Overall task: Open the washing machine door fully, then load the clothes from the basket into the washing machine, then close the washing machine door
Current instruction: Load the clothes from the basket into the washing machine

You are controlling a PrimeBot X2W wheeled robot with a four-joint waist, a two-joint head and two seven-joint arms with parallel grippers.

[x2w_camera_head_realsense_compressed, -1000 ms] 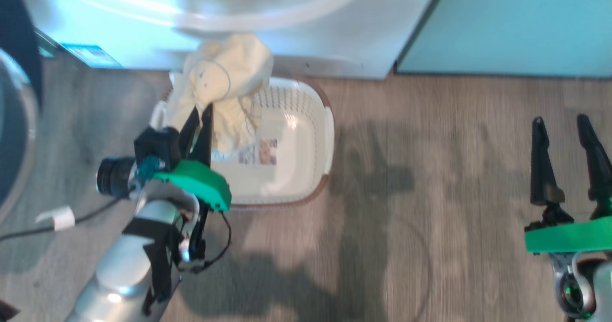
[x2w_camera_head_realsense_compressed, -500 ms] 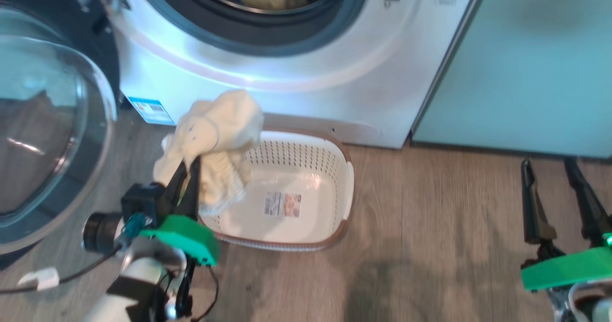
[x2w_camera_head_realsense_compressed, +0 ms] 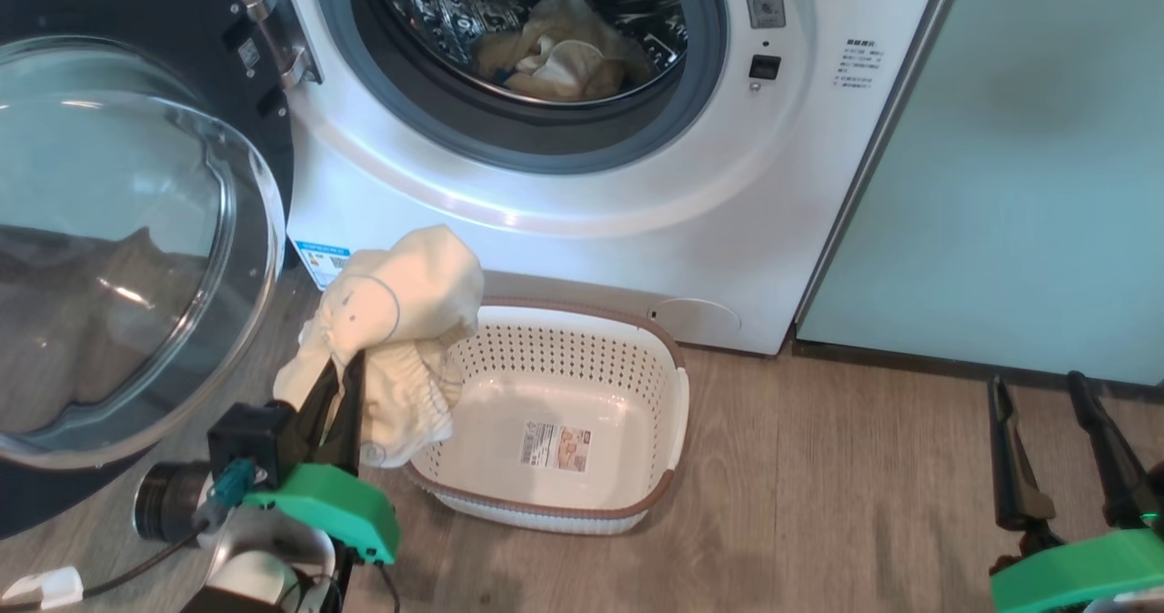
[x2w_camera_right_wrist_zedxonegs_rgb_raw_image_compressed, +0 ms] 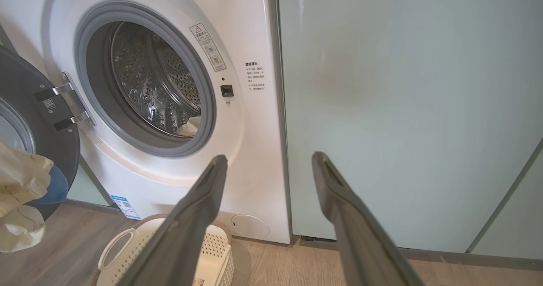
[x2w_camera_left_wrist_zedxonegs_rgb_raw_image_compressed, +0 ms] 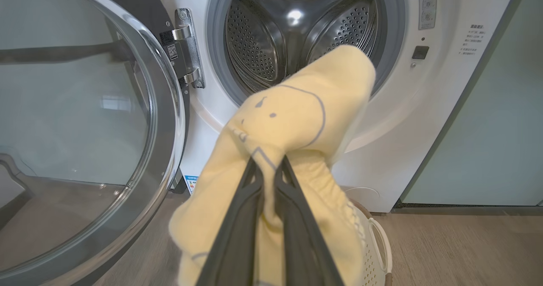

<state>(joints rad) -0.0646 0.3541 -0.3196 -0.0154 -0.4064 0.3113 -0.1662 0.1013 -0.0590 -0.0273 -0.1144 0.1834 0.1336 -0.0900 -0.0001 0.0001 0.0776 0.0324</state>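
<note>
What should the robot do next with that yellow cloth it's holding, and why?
Probably lift the bear-face garment forward into the drum: the left fingers are shut on it by the basket, which looks empty, and the washing machine door stands open.

Home laundry corner: washing machine (x2w_camera_head_realsense_compressed: pixel 582 185), mint cabinet panels (x2w_camera_head_realsense_compressed: pixel 1018 158), wood-look floor (x2w_camera_head_realsense_compressed: pixel 818 504).

Basket (x2w_camera_head_realsense_compressed: pixel 677 404) on floor (x2w_camera_head_realsense_compressed: pixel 864 504) before washing machine (x2w_camera_head_realsense_compressed: pixel 582 231); washing machine door (x2w_camera_head_realsense_compressed: pixel 136 258) to its left, cabinet panel (x2w_camera_head_realsense_compressed: pixel 1028 158) to its right. 1 garment (x2w_camera_head_realsense_compressed: pixel 400 313) over basket's left end; other clothes (x2w_camera_head_realsense_compressed: pixel 564 58) inside drum (x2w_camera_head_realsense_compressed: pixel 436 4).
</note>
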